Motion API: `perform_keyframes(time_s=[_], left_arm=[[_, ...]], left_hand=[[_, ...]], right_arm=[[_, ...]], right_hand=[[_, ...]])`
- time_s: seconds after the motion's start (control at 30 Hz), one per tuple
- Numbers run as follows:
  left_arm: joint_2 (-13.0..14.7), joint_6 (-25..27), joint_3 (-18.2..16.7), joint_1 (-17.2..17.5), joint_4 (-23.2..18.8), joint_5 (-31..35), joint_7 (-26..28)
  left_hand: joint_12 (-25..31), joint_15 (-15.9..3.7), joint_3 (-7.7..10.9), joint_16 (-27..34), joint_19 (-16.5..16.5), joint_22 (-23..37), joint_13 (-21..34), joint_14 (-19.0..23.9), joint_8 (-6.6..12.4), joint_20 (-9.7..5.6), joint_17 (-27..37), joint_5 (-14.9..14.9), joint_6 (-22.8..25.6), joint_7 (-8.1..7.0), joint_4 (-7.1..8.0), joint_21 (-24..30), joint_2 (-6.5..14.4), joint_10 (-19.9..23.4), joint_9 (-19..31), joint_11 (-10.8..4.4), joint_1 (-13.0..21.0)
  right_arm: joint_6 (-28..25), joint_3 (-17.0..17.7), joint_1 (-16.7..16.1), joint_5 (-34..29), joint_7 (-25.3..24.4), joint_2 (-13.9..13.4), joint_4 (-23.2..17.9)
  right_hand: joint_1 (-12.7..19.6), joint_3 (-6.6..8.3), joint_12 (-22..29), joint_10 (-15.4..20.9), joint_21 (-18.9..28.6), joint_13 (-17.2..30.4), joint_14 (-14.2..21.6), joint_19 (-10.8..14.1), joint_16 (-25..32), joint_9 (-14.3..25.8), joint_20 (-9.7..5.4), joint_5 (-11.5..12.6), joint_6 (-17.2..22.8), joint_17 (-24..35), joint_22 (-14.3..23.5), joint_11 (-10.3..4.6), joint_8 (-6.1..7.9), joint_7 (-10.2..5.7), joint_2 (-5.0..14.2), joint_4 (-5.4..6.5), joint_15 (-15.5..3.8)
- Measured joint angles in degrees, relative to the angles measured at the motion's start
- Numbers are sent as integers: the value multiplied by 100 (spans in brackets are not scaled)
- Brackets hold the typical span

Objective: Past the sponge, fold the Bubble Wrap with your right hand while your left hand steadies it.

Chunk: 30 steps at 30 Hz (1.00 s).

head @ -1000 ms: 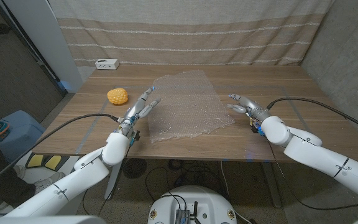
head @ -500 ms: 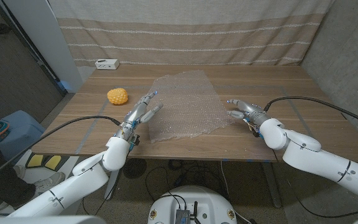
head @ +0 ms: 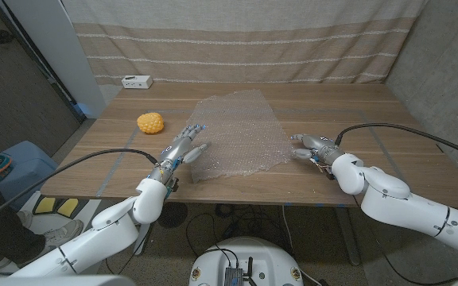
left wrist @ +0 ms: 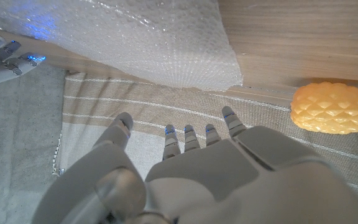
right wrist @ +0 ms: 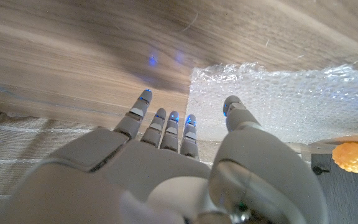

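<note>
I had eased both empty, spread hands inward — left hand (head: 186,148) above the bubble wrap (head: 238,135), right hand (head: 311,148) at its edge — ready to fold.

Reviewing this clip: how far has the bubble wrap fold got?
Nothing folded yet: the bubble wrap lies spread open to the right of the sponge. In hand: the left hand and right hand, both open, sit at its opposite edges. Steadying, gripping and folding all remain.
</note>
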Motion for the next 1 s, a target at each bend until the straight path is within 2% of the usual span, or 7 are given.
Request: perform_keyframes(time_s=[0.23,0.27,0.47,0.57,0.77,0.93,1.0], left_arm=[[56,235,26,33,-117,80,-88],[105,253,39,55,-209,87,-98],[180,433,46,95,-351,115,-177],[198,484,46,110,-386,111,-200],[227,525,18,141,-436,25,-235],[240,526,-13,161,-445,-60,-243],[241,508,-14,163,-445,-103,-242]], left_hand=[[0,16,-20,0,0,0,0,-16,0,0,0,0,68,37,-67,0,1,0,0,0,59],[0,16,-22,0,0,0,0,-16,0,0,0,0,94,31,-69,0,1,0,0,0,59],[0,16,-1,0,0,-1,0,-16,0,0,0,0,93,30,-96,0,-8,22,0,22,115],[1,16,-12,0,0,-1,-1,-16,0,0,0,0,93,30,-106,0,-8,22,0,22,115],[1,16,-23,10,1,-1,-1,-16,0,0,0,0,93,30,-118,0,-8,23,29,22,114],[1,16,1,29,1,-1,-1,-16,0,0,0,0,93,30,-141,0,-8,23,29,22,114],[2,16,1,29,1,-2,-1,-16,0,0,0,0,93,30,-141,0,-7,23,29,22,113]], right_arm=[[-116,-182,73,-231,230,-40,-47],[-222,-199,78,-454,420,-40,-50],[-338,-360,117,-811,640,-32,-49],[-338,-439,133,-988,695,-2,-10],[-174,-564,137,-1428,687,99,129],[-10,-660,164,-1812,670,196,265],[-2,-705,202,-1812,672,248,323]], right_hand=[[89,24,-49,-153,0,0,-106,-3,-35,0,-43,0,-117,0,0,-25,-69,16,-30,-24,-18],[89,25,-48,-153,0,0,-135,-2,-35,0,-42,0,-131,0,0,-25,-91,3,-30,-25,-29],[191,65,-70,-240,0,0,-206,-24,-75,0,-67,0,-170,1,0,-31,-112,-3,-65,-64,-19],[380,126,-70,-287,0,0,-206,29,-75,0,-135,0,-263,1,0,-78,-134,-11,-56,-125,-19],[646,227,-112,-492,0,0,-309,25,-104,29,-259,0,-485,1,0,-140,-156,-51,-17,-106,-39],[917,330,-112,-542,0,0,-360,38,-119,29,-331,23,-457,1,0,-190,-156,-263,48,-114,-50],[1045,385,-90,-506,0,0,-360,37,-119,29,-348,23,-330,10,0,-226,-87,-380,80,-91,-50]])
